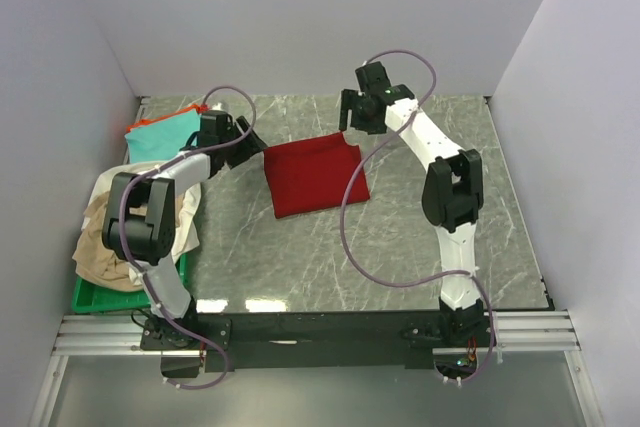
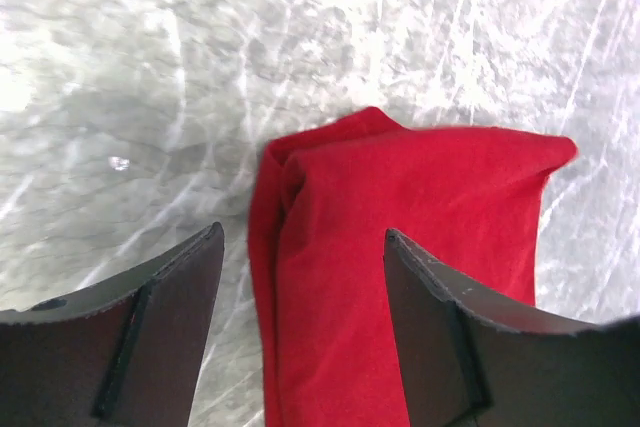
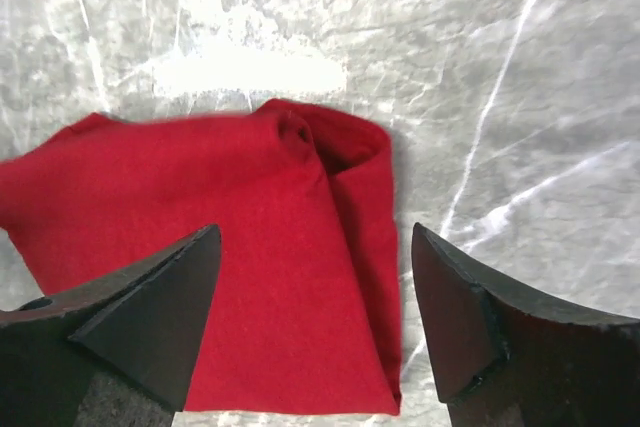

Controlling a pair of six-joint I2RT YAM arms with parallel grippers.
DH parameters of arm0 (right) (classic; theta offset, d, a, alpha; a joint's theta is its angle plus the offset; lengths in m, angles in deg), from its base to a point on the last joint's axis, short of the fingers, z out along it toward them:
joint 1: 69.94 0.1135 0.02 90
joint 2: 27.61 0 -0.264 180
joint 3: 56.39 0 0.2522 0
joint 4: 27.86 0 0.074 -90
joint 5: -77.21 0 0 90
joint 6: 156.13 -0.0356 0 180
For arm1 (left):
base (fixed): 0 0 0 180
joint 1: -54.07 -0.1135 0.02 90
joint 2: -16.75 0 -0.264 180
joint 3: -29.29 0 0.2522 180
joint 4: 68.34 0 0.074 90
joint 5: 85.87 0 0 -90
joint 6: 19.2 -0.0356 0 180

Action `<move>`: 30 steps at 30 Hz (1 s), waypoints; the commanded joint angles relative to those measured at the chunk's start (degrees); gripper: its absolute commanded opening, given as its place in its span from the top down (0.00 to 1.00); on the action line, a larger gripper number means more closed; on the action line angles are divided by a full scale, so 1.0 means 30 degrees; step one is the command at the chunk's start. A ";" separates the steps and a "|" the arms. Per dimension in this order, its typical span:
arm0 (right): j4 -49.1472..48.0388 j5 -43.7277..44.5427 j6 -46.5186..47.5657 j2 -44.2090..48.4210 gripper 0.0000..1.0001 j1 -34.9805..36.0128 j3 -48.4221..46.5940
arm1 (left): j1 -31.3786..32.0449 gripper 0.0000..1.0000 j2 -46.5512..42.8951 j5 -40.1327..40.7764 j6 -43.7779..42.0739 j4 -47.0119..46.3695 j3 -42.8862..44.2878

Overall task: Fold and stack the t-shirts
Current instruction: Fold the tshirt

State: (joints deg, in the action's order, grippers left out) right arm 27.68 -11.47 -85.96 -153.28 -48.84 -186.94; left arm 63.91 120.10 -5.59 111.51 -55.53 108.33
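1. Your left gripper (image 2: 303, 247) stands wide open with nothing in it; in its wrist view the jaws straddle the air above the dark red t-shirt (image 1: 315, 179), and the cloth lies flat on the marble table (image 1: 420, 247) below them.
2. Your right gripper (image 3: 316, 242) is the same: jaws spread, empty, looking down on the shirt's other far corner, where the folded layers curl over.
3. The red shirt sits mid-table as a folded block, slightly skewed; its long axis runs left to right, and each gripper hovers over one end of the far edge.
4. So the cloth lies toward you from both sets of fingers, between the two arms; neither arm is clearly nearer to it.
5. If another fold is wanted, my read is that it goes across that long axis, one end over the other; the arm at the end being lifted has the shorter reach.
6. If it counts as done, look left: the teal t-shirt (image 1: 160, 137) lies flat in the far left corner with an orange t-shirt (image 1: 203, 107) peeking out behind it.
7. The beige t-shirt (image 1: 105, 247) and white t-shirt (image 1: 188, 215) are heaped unfolded on the green tray (image 1: 95, 299) at the near left; your left arm is plainly closer to all of these.
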 commanded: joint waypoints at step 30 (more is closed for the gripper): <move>-0.6954 -0.6798 -0.0830 0.5533 0.25 0.2165 1.2036 | 0.0028 0.23 -0.1200 -0.6751 0.1544 -1.0491 -0.8545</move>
State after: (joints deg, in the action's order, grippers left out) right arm 9.08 -30.15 -88.00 -135.29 -42.19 -151.88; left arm 63.91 115.22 -21.98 113.50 -79.24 83.78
